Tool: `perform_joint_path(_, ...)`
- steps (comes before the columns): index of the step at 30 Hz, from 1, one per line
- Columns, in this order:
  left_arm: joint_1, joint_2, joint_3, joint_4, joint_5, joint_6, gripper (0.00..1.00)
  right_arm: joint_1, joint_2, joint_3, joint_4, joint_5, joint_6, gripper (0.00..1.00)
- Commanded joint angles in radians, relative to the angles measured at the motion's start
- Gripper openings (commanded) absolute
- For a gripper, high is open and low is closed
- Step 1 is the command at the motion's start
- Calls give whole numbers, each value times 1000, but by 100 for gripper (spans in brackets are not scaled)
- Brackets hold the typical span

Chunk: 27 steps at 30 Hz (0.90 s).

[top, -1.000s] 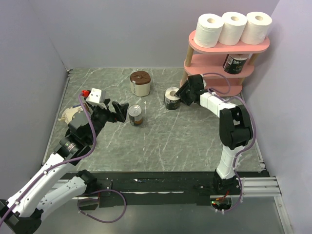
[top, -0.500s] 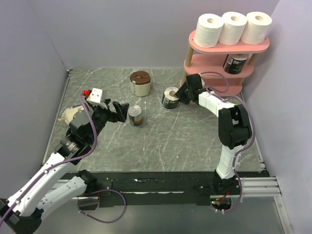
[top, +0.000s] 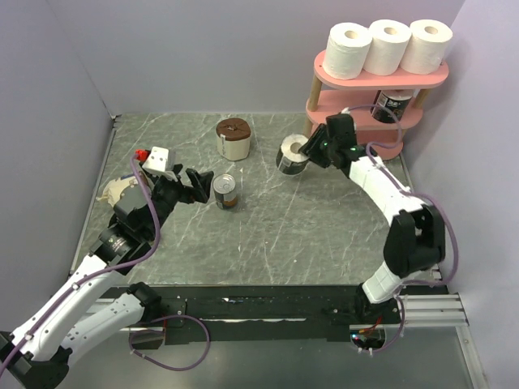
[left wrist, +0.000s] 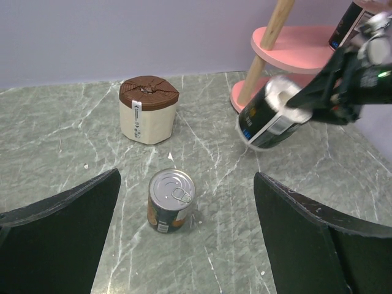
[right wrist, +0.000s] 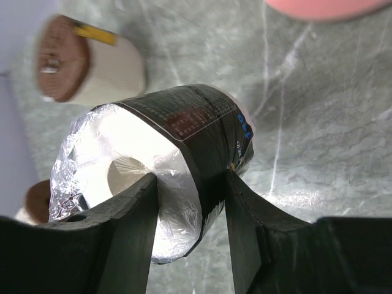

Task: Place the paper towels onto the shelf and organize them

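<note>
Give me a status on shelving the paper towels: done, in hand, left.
Done: three white rolls on the top tier of the shelf, one black-printed roll on the middle tier. In hand: the right gripper is shut on a second black-printed roll, tilted, near the shelf's foot. Left: shelving it, then the brown-topped cream roll on the table. The left gripper is open by the can.

Three white rolls point(top: 387, 46) atop pink shelf point(top: 439, 79); black-printed roll point(top: 291, 155) tilted nearby.
</note>
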<state>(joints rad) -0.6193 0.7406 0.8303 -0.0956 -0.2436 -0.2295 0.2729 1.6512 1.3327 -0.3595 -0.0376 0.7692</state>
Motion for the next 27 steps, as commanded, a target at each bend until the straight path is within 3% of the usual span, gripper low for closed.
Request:
perform_joint_path(1, 0, -15, 20, 11, -6, 6, 96, -61, -146, 22, -15, -4, -41, 39)
perform_joint_path(6, 1, -9, 21, 11, 1, 4, 96, -155, -212, 42, -13, -24, -42, 39)
perform_joint_path(15, 0, -7, 20, 8, -10, 7, 96, -294, -176, 134, -10, -24, -19, 39)
perform_joint_path(27, 0, 13, 20, 8, -11, 9, 96, -345, -116, 253, -6, -45, 30, 38)
